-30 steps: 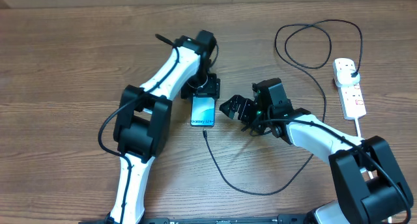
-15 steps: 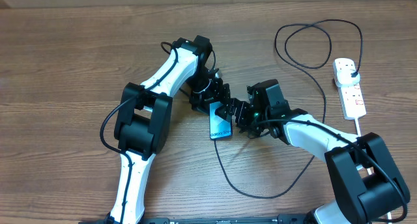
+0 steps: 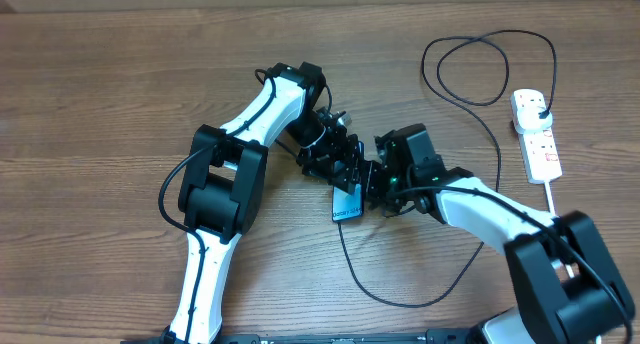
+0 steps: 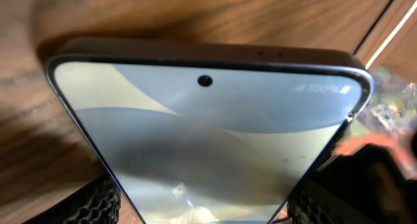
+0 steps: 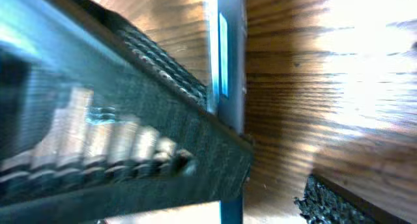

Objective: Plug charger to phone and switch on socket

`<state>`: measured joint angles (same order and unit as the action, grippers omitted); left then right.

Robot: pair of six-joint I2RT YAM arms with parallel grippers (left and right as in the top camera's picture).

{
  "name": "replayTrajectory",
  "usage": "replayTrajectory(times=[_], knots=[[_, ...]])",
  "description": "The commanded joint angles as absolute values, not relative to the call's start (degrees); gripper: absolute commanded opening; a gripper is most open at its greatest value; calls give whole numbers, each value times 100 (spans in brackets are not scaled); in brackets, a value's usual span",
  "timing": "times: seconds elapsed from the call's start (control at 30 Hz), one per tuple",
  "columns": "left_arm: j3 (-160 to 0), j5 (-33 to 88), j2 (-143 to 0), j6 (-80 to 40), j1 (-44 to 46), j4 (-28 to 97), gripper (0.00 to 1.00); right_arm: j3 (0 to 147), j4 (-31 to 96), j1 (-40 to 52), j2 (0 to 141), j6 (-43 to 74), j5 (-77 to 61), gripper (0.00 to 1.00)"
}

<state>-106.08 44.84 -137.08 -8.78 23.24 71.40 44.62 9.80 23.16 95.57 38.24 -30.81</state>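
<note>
Mid-task: phone (image 3: 347, 202) clamped in left tool (image 3: 340, 174), well apart from socket (image 3: 537, 134); right tool (image 3: 369, 184) gaping wide on phone's socket-facing side. Charger (image 3: 423, 64) plugged at socket, tip at phone, seating unclear; switching apparently still ahead.

overhead: even, sharp | left wrist: phone (image 4: 208, 133) glare | right wrist: blurred, perhaps overexposed
</note>
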Motion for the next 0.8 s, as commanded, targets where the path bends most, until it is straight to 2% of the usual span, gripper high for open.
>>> replayTrajectory(times=[0.0,0.17,0.37,0.6,0.7,0.77], knots=[[-10519,4993,-13917,-209,2324,7244,75,4661,1151,2263,9041,3498,-3055,100],[-10521,5415,-13917,10,2327,7264,74,4703,1553,2263,8871,3483,-3052,96],[-10521,5548,-13917,200,2349,7240,77,4700,1920,2318,8871,3485,-3017,78],[-10521,5979,-13917,191,2355,7157,79,4700,2200,2477,8873,3487,-2615,71],[-10521,6003,-13917,193,2355,7157,80,4700,2156,2515,8873,3487,-2571,57],[-10521,5999,-13917,196,2355,7153,81,4700,2154,2541,8873,3485,-2499,51]])
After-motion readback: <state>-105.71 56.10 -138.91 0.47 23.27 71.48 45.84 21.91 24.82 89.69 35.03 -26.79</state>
